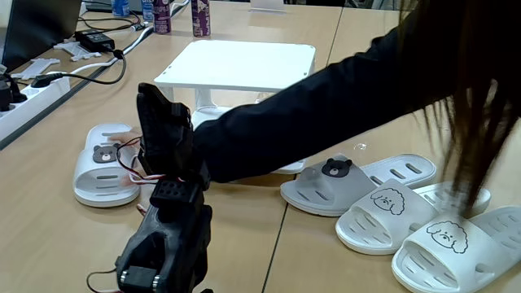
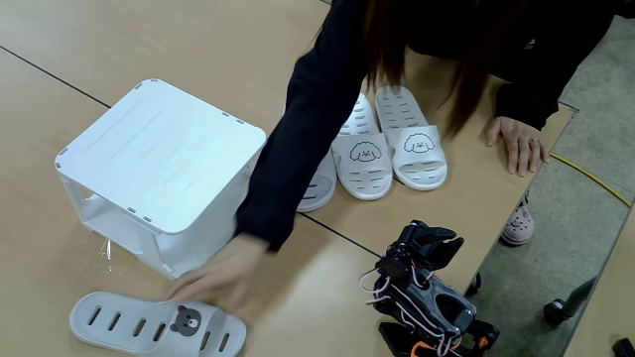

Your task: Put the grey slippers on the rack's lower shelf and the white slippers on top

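The black tool (image 2: 429, 246) sits folded up near the edge of the desk (image 2: 60, 59), and it holds nothing. Its fingers are closed. In a fixed view the tool (image 1: 163, 114) sticks up at the front, with red and white wires on the arm.

A person in a dark sleeve (image 1: 326, 106) leans over the desk. One hand (image 2: 220, 280) reaches down and touches a grey slipper (image 2: 159, 325) with a bear face. That slipper lies flat on the desk, just in front of the rack (image 2: 159, 149). The other hand (image 2: 518, 141) rests on the desk edge.

The white rack stands in the middle of the desk. Its top shelf has nothing on it. I can see only a bit of the lower shelf (image 2: 114, 220).

On the other side of the arm, the second grey slipper (image 1: 334, 191) lies beside the two white slippers (image 1: 407, 224) with dog faces. They are close together.

The desk is light wood. At the far end are cables, a power strip (image 1: 32, 96) and some bottles (image 1: 199, 16). The floor (image 2: 595, 149) is grey.
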Action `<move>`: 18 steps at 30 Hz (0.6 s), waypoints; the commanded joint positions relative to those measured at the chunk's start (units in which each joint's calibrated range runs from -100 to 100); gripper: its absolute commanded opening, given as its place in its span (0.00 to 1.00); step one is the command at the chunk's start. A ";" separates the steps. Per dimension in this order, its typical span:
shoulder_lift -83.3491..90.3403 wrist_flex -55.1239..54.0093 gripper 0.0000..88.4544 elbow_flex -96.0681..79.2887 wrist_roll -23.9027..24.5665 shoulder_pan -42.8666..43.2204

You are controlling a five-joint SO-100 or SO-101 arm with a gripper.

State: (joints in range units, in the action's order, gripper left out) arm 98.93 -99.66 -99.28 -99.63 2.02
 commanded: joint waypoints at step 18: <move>-46.55 0.17 0.03 0.18 -0.37 7.85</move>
State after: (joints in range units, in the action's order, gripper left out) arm 66.93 -98.97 -99.37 -99.63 9.81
